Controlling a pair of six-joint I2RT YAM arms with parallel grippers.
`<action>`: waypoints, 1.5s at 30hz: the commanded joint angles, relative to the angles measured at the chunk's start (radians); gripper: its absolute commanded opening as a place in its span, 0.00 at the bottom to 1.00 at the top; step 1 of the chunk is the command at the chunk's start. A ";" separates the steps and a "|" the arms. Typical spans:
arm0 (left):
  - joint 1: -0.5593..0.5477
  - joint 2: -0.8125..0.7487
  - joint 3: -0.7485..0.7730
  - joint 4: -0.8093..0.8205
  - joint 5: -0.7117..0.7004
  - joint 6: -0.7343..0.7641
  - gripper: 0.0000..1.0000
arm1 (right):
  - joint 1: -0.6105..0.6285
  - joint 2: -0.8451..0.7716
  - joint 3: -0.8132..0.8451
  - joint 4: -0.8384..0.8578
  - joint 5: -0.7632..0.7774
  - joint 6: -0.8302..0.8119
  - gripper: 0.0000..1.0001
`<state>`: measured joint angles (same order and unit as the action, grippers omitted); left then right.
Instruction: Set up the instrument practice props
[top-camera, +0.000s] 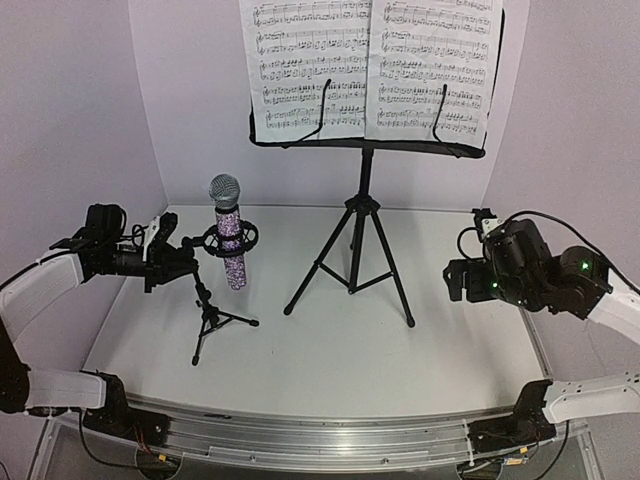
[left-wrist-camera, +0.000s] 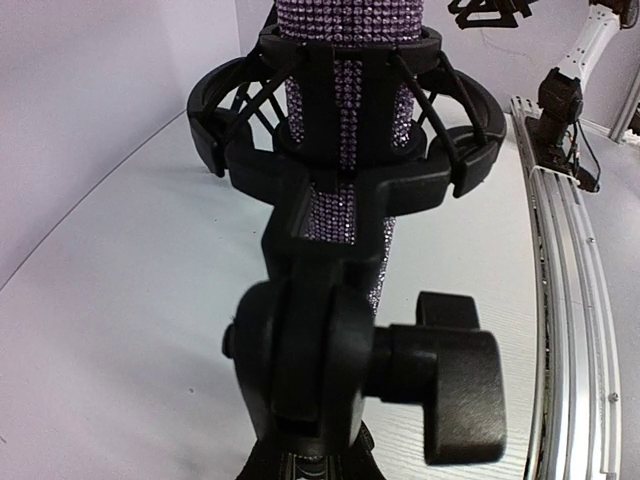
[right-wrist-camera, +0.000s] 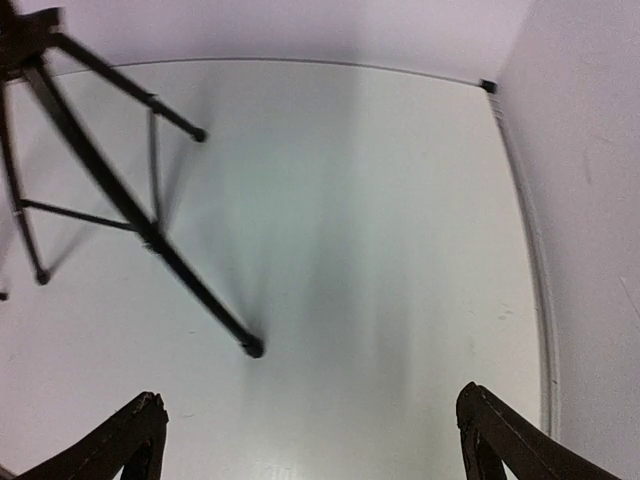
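Observation:
The black tripod music stand (top-camera: 358, 230) stands at the back centre, and white sheet-music pages (top-camera: 370, 65) rest on its tray. The purple glitter microphone (top-camera: 229, 235) stands upright in the shock mount of the small black tripod mic stand (top-camera: 208, 315) at the left. My left gripper (top-camera: 188, 262) is against the mic stand's stem just below the mount and looks shut on it. The left wrist view shows the microphone (left-wrist-camera: 345, 100) and the stand's joint (left-wrist-camera: 310, 340) close up, with my fingers hidden. My right gripper (top-camera: 458, 280) hangs open and empty (right-wrist-camera: 310, 440) right of a music stand leg (right-wrist-camera: 120, 210).
White walls enclose the table on the left, back and right. An aluminium rail (top-camera: 320, 435) runs along the near edge and also shows in the left wrist view (left-wrist-camera: 570, 330). A clamp knob (left-wrist-camera: 460, 390) sticks out of the mic stand joint.

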<state>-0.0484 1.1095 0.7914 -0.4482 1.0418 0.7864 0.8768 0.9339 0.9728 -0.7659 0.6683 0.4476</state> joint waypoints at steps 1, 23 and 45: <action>0.030 -0.019 -0.023 0.053 -0.192 0.013 0.00 | -0.204 0.050 -0.026 -0.066 -0.062 -0.017 0.98; 0.030 -0.248 -0.013 -0.055 -0.278 -0.238 1.00 | -0.702 0.112 -0.116 0.193 -0.492 -0.156 0.98; 0.130 -0.225 -0.472 0.645 -0.725 -0.540 1.00 | -1.057 -0.248 -0.673 0.853 -0.815 -0.327 0.98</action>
<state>0.0795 0.8399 0.3718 0.0341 0.2525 0.0841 -0.1761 0.6904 0.3439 -0.0431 -0.1174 0.1668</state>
